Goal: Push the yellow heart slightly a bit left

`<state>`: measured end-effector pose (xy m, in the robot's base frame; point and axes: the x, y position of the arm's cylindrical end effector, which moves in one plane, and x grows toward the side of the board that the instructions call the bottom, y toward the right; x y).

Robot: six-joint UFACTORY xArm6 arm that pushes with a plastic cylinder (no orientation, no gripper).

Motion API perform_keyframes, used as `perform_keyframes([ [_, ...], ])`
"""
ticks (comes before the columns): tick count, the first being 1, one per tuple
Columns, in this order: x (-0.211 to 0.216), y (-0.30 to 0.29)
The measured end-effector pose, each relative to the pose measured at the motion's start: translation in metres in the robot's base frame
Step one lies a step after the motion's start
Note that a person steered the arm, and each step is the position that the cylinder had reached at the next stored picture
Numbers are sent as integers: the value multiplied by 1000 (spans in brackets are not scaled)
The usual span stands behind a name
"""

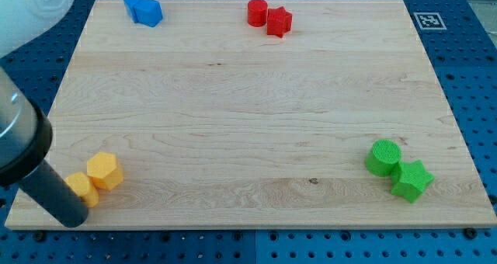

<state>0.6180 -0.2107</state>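
Note:
Two yellow blocks sit touching at the view's bottom left of the wooden board (248, 116). One is a blocky, roughly hexagonal piece (105, 171). The other yellow block (82, 188) lies lower left of it and is partly hidden by my rod, so I cannot make out its shape or tell which of the two is the heart. My rod comes in from the view's left edge. My tip (71, 220) rests at the board's bottom left edge, against the lower-left side of that second yellow block.
Two blue blocks (143, 10) touch at the top left. A red cylinder (257, 12) and a red star (279, 21) touch at the top middle. A green cylinder (384, 157) and a green star (411, 180) touch at the bottom right. A tag marker (427, 20) lies off the board's top right corner.

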Motion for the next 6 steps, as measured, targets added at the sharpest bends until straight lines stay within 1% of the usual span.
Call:
perform_keyframes([
  [1,-9,22],
  [3,-7,44],
  [4,-3,32],
  [6,-3,-13],
])
